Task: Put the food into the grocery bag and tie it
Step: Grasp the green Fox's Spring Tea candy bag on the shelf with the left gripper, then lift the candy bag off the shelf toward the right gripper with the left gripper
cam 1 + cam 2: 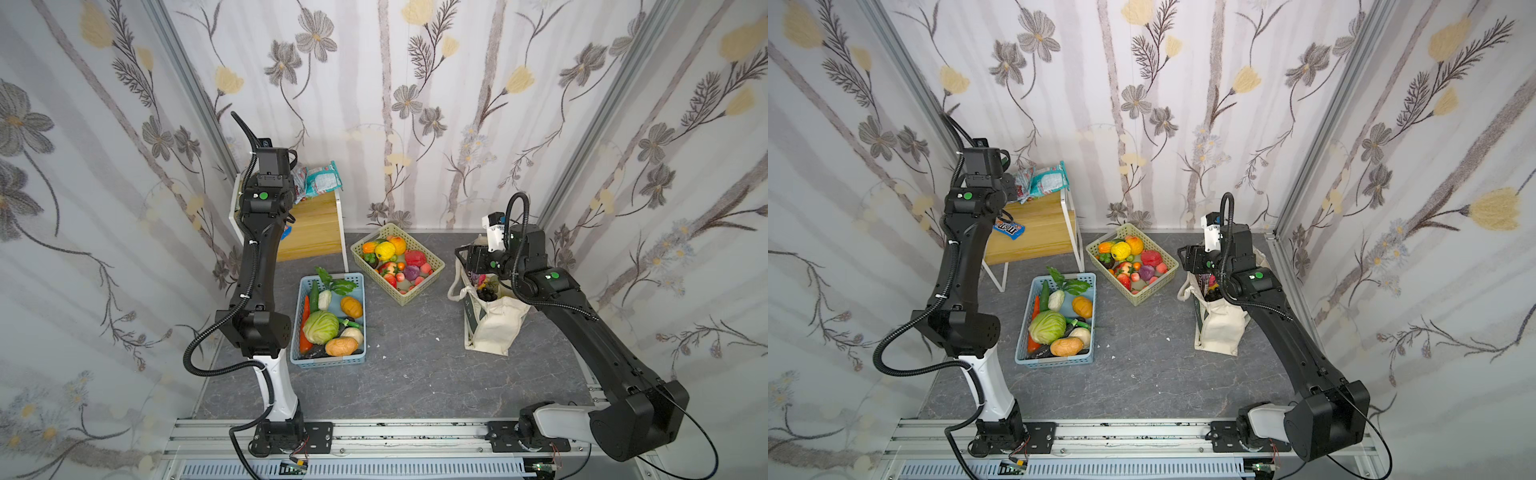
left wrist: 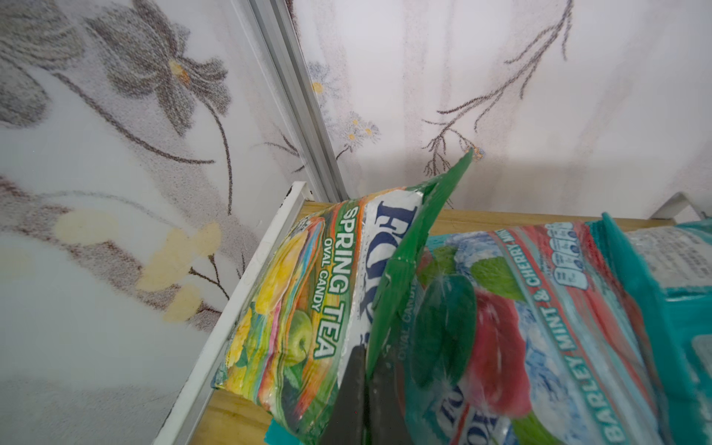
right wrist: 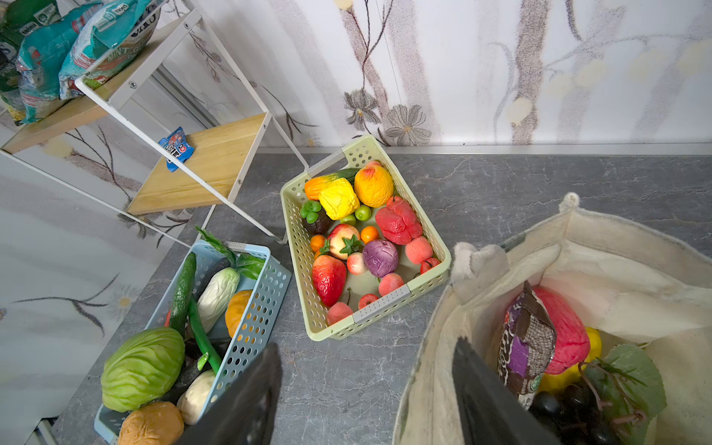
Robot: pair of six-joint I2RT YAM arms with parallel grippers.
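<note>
Top shelf, top views: left gripper (image 1: 1012,190) is at the white rack's (image 1: 1042,237) upper shelf, well apart from the grocery bag (image 1: 498,324).
Bag, top views: right gripper (image 1: 467,266) hangs just over its open mouth.
Left wrist view: jaws pinched together on the green seal flap of the FOX'S packet (image 2: 308,300), a thin edge suited to lifting.
Right wrist view: jaws apart astride the bag's near rim, one finger (image 3: 489,397) inside beside brown wrapper (image 3: 526,346), pink ball (image 3: 566,331) and grapes (image 3: 570,408), likely steadying the mouth.
</note>
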